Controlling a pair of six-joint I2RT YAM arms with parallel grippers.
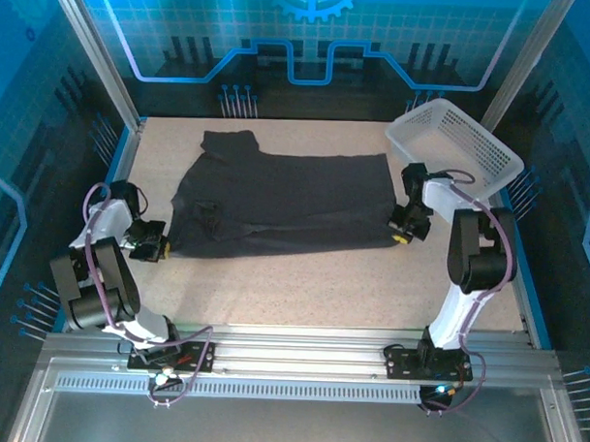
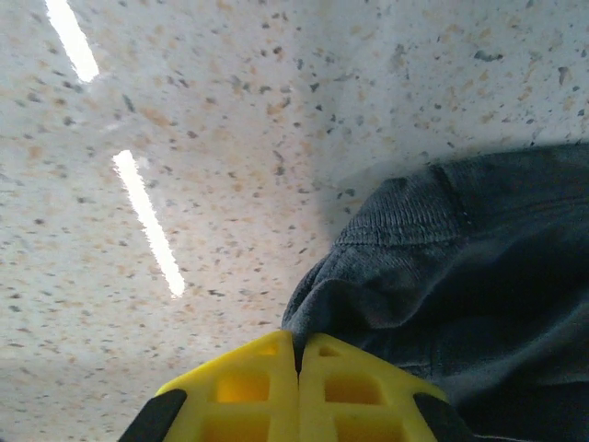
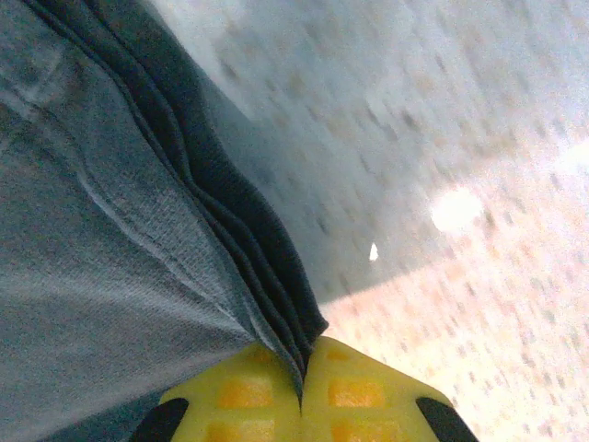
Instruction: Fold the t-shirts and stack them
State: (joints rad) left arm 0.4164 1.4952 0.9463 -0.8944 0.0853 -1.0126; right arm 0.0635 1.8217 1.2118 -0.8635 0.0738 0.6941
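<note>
A dark charcoal t-shirt [image 1: 281, 196] lies spread across the middle of the speckled table, one sleeve pointing to the back left. My left gripper [image 1: 161, 242] sits at its near left corner, and its yellow jaws are shut on a fold of the cloth [image 2: 368, 276]. At the shirt's near right corner my right gripper [image 1: 402, 233] is shut too, pinching the layered hem [image 3: 267, 267] between its yellow fingers [image 3: 359, 391]. Both corners are low, close to the table.
A white plastic mesh basket [image 1: 455, 144] stands at the back right, just behind my right arm. Bare table [image 1: 302, 284] stretches in front of the shirt. Blue frame rails [image 1: 123, 152] edge both sides.
</note>
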